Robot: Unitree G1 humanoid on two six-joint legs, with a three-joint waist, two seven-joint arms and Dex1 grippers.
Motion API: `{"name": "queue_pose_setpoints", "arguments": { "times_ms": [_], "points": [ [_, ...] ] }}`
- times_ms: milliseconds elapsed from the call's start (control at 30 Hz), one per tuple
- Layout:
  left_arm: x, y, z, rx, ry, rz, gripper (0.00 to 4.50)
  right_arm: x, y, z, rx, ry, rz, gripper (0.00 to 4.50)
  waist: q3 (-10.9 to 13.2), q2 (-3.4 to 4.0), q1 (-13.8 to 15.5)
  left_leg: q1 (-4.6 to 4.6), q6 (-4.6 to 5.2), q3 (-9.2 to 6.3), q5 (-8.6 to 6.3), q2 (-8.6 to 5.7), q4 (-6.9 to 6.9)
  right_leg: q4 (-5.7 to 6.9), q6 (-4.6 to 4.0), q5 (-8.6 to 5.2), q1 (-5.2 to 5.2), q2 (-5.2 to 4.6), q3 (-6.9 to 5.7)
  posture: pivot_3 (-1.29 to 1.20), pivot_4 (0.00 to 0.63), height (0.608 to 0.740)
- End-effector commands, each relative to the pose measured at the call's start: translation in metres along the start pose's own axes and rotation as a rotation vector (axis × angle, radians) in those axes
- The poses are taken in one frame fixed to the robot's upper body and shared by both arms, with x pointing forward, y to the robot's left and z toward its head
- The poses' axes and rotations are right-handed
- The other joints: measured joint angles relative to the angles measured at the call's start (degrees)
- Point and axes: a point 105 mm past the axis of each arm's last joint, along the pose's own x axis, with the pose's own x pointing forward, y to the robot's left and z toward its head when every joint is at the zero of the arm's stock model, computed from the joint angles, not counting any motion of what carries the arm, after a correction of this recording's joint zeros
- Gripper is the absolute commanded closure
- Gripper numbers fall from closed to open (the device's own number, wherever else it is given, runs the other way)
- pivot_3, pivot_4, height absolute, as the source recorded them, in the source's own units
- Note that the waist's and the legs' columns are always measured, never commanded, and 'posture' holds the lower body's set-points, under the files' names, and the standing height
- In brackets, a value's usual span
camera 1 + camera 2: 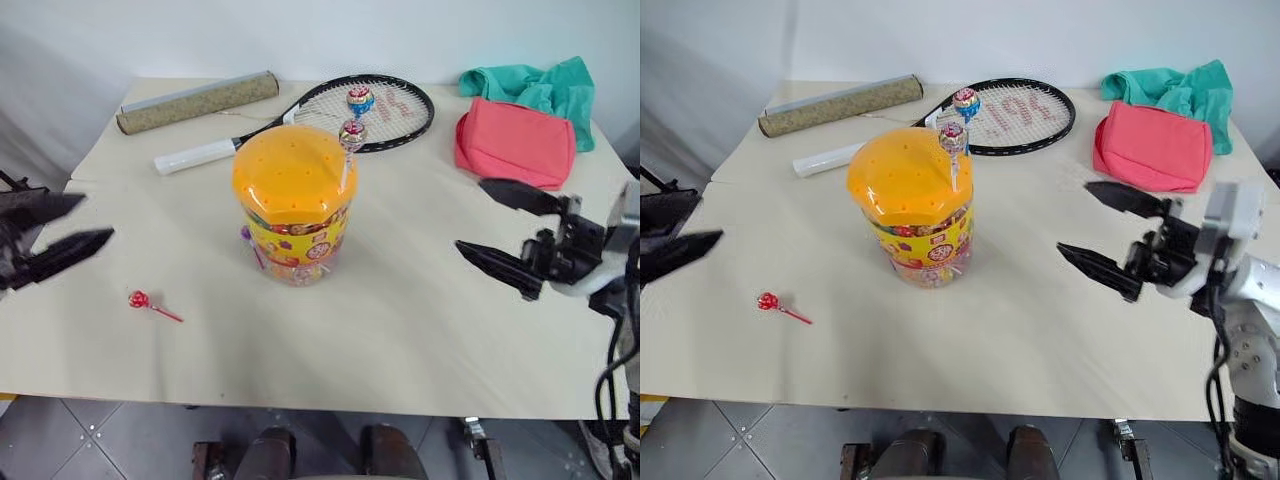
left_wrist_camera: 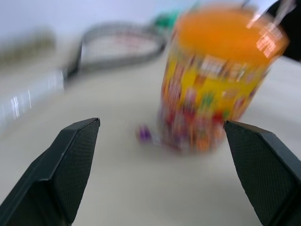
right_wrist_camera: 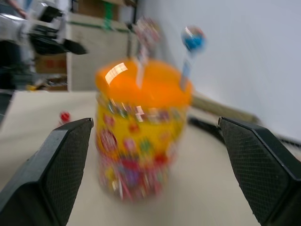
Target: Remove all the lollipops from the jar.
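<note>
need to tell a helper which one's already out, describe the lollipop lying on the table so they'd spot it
Start at the jar with the orange lid mid-table. Toward the table's near left edge lies the red lollipop, flat on the tabletop on a red stick. Two other lollipops in view stand upright in the lid.

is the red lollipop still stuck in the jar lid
No, the red lollipop lies flat on the table, left of the jar.

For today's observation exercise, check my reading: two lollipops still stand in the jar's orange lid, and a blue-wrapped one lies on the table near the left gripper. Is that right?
Not quite. The loose lollipop on the table is red, not blue, as the left eye view shows. Two lollipops do stand in the jar's orange lid, and the loose one does lie near the left gripper.
</note>
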Motion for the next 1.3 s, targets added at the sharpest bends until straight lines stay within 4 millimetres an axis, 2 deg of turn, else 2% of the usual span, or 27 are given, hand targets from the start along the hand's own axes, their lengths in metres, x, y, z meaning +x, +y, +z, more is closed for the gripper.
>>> {"name": "queue_pose_setpoints", "arguments": {
  "times_ms": [33, 133, 367, 467, 867, 1033, 1100, 1200, 1300],
  "points": [
    [0.01, -0.014, 0.006, -0.016, 0.014, -0.13, 0.03, 0.028, 0.006, -0.003, 0.037, 0.038, 0.015, 0.0, 0.0, 0.0, -0.22, 0.0, 0.0, 0.0, 0.0, -0.01, -0.02, 0.05, 0.0, 0.0, -0.02, -0.02, 0.0, 0.0, 0.15, 0.74],
    [0.018, -0.019, -0.001, 0.067, 0.041, -0.174, 0.03, 0.057, 0.002, -0.008, 0.08, 0.015, -0.01, 0.0, 0.0, 0.0, -1.27, 0.0, 0.01, 0.0, 0.0, -0.03, -0.07, 0.21, 0.0, 0.0, -0.14, -0.05, -0.01, 0.0, 0.15, 0.74],
    [0.024, -0.023, -0.011, 0.075, 0.032, -0.222, 0.03, 0.092, 0.001, -0.021, 0.092, 0.005, 0.011, 0.0, 0.0, 0.0, -1.99, -0.03, -0.01, 0.03, 0.0, -0.09, -0.19, 0.43, -0.02, 0.0, -0.38, 0.02, -0.08, 0.0, 0.15, 0.74],
    [0.028, -0.027, -0.013, 0.085, 0.024, -0.22, 0.0, 0.097, -0.002, -0.02, 0.089, -0.014, 0.014, 0.56, 0.0, 0.0, -2.51, -0.02, 0.0, 0.02, 0.0, -0.09, -0.18, 0.57, -0.02, 0.0, -0.42, 0.02, -0.11, 0.0, 0.15, 0.74],
    [0.026, -0.034, -0.014, 0.096, -0.008, -0.194, 0.0, 0.116, -0.005, -0.012, 0.096, -0.088, 0.058, 4.47, 0.0, 0.0, -2.99, -0.01, -0.01, -0.11, 0.0, -0.06, -0.15, 0.75, -0.04, 0.01, -0.44, 0.0, -0.18, 0.0, 0.15, 0.74],
    [0.031, -0.037, -0.012, 0.095, -0.026, -0.221, 0.0, 0.112, -0.001, 0.003, 0.094, -0.168, 0.125, 4.47, 0.0, 0.0, -2.93, -0.01, -0.01, -0.13, 0.0, -0.05, -0.14, 0.76, -0.04, 0.01, -0.44, -0.04, -0.18, 0.0, 0.15, 0.74],
    [0.032, -0.038, -0.012, 0.098, -0.024, -0.227, 0.0, 0.109, -0.003, 0.002, 0.083, -0.157, 0.131, 4.47, 0.0, 0.0, -2.96, -0.01, -0.01, -0.13, 0.0, -0.07, -0.15, 0.76, -0.04, 0.01, -0.44, -0.04, -0.18, 0.0, 0.15, 0.74],
    [0.033, -0.038, -0.012, 0.096, -0.026, -0.224, 0.0, 0.103, -0.016, -0.006, 0.122, -0.1, 0.087, 4.47, 0.0, 0.0, -2.98, -0.01, -0.01, -0.13, 0.0, -0.07, -0.15, 0.76, -0.04, 0.01, -0.44, -0.04, -0.18, 0.0, 0.15, 0.74],
    [0.035, -0.039, -0.012, 0.093, -0.026, -0.239, 0.0, 0.097, -0.026, -0.01, 0.127, -0.076, 0.051, 3.93, 0.0, 0.0, -2.97, 0.0, -0.01, -0.12, 0.0, -0.08, -0.15, 0.76, -0.04, 0.01, -0.44, -0.03, -0.18, 0.0, 0.15, 0.74]
  ]
}}
